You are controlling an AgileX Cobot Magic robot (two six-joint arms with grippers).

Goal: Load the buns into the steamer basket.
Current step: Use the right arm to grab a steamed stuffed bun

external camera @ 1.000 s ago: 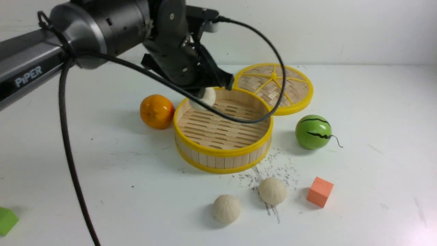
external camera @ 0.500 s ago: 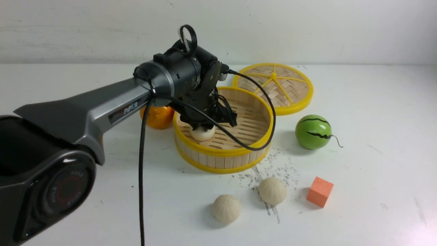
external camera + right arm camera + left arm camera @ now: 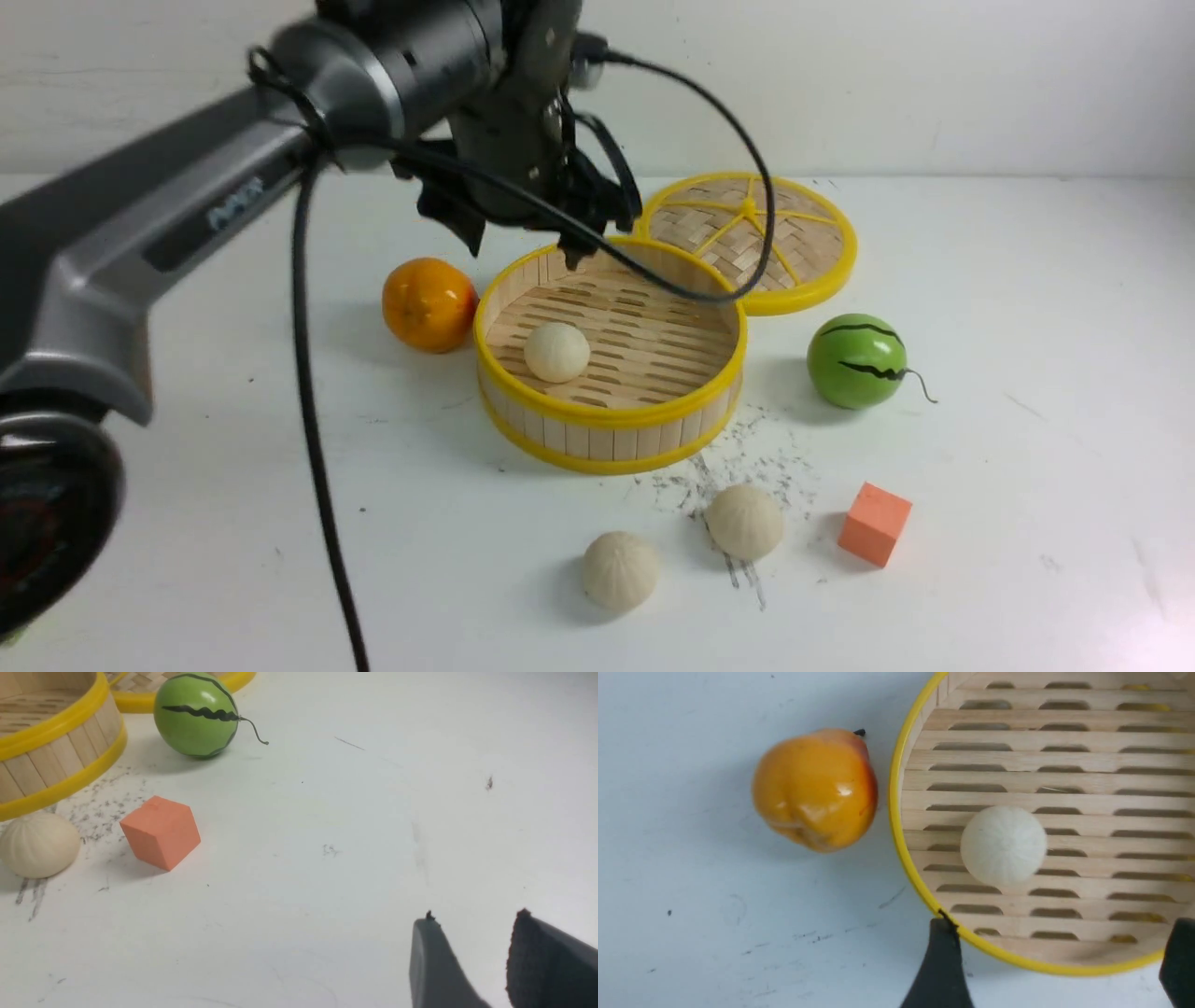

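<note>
The steamer basket (image 3: 607, 415) stands mid-table with one bun (image 3: 556, 352) lying on its slatted floor, left of centre. Two more buns (image 3: 621, 570) (image 3: 744, 522) lie on the table in front of it. My left gripper (image 3: 523, 245) is open and empty, raised above the basket's far-left rim. In the left wrist view the gripper (image 3: 1059, 926) hangs wide open above the basket rim (image 3: 896, 826), clear of the bun (image 3: 1003, 845). My right gripper (image 3: 474, 918) is open and empty low over bare table, far from the near bun (image 3: 37, 844) and the basket (image 3: 56, 760).
An orange fruit (image 3: 428, 304) sits just left of the basket. The woven lid (image 3: 747, 238) lies behind it to the right. A green melon ball (image 3: 856, 360) and an orange cube (image 3: 875, 524) are on the right. The left arm's cable hangs over the basket.
The left gripper lowered the bun into the basket, let it go, and has risen back toward the basket's far rim. The bun now lies free on the slats.
</note>
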